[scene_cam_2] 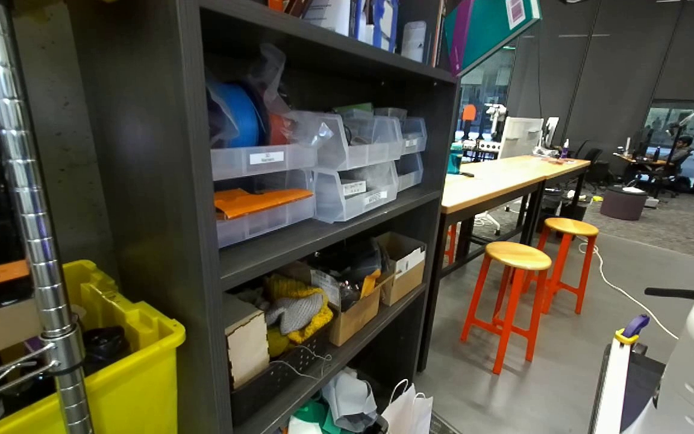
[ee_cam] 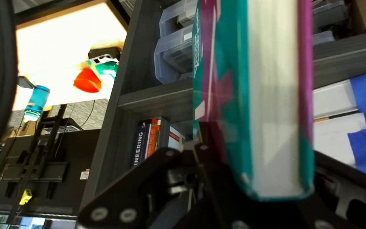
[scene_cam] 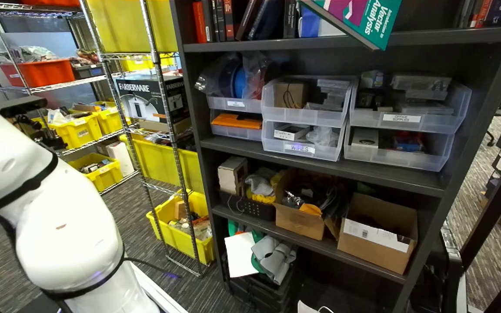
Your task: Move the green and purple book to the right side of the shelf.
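gripping the green and purple book [ee_cam: 241, 95] across its thickness, the claw [ee_cam: 262, 152] was set just as wide as the covers pinched in it. the book was held tilted before the upper board [scene_cam: 442, 37] of the shelf [scene_cam: 394, 181], its low corner seen past the board's front edge in an exterior view; whether the board was touched could not be told. upright books [scene_cam: 487, 13] were noted at the board's right end, more spines [scene_cam: 228, 21] leftward. below, clear bins [scene_cam: 435, 124] were stacked in pairs; lower still, cardboard boxes [scene_cam: 374, 252] were sighted.
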